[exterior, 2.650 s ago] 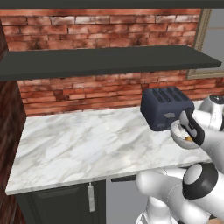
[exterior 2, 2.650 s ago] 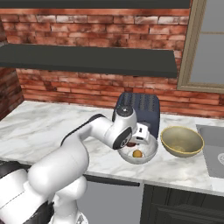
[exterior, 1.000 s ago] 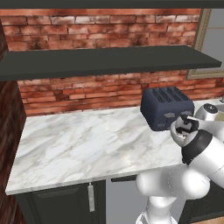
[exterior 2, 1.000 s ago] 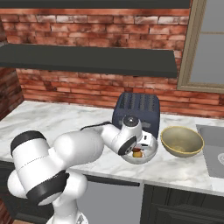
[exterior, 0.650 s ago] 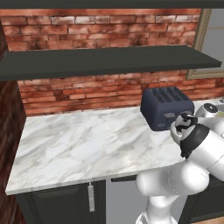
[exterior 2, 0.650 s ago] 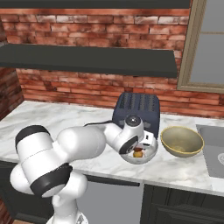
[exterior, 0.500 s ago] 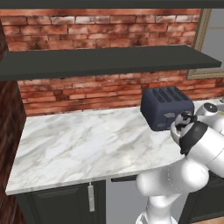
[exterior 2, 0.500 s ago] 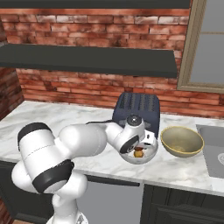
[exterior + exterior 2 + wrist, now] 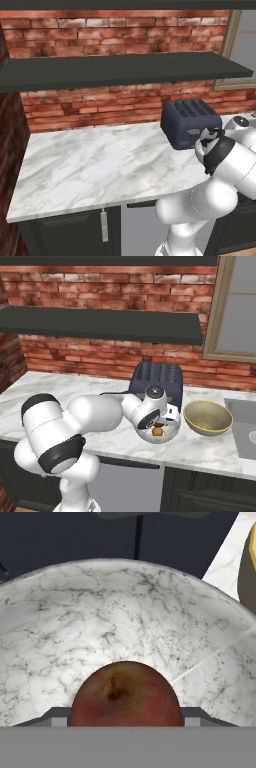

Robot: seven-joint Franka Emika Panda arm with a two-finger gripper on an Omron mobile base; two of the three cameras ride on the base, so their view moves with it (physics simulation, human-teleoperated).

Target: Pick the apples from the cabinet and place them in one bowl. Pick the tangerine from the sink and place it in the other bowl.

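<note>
a: where's the apple (image 9: 125,694)?
b: low inside the pale bowl (image 9: 125,612), stem up, red with a yellow patch. tool (image 9: 125,716) has a tip on each side of it, jaws look closed against the apple, so i'd call it gripped, not yet let go.
a: risks?
b: my guess: if the arm lifts before the jaws part, the apple comes back out. the bowl is glossy and curved, so a drop from a tilt could send the apple rolling up the wall. the bowl also sits near the front edge of the tabletop (image 9: 100,165), with the toaster (image 9: 157,378) just behind. a bump on the rim could slide it either way.
a: counts?
b: apples: one sure in the hand view. the right base view has one orange-ish fruit (image 9: 158,431) in the bowl under the wrist, can't tell if it's the same one. bowls: two, pale one plus the tan-olive bowl (image 9: 207,418) just beside it, apart. one toaster, two dark shelf boards (image 9: 120,70), one sink (image 9: 242,426) at the far right.
a: the tan bowl?
b: looks empty, so the tangerine step is still to do.
</note>
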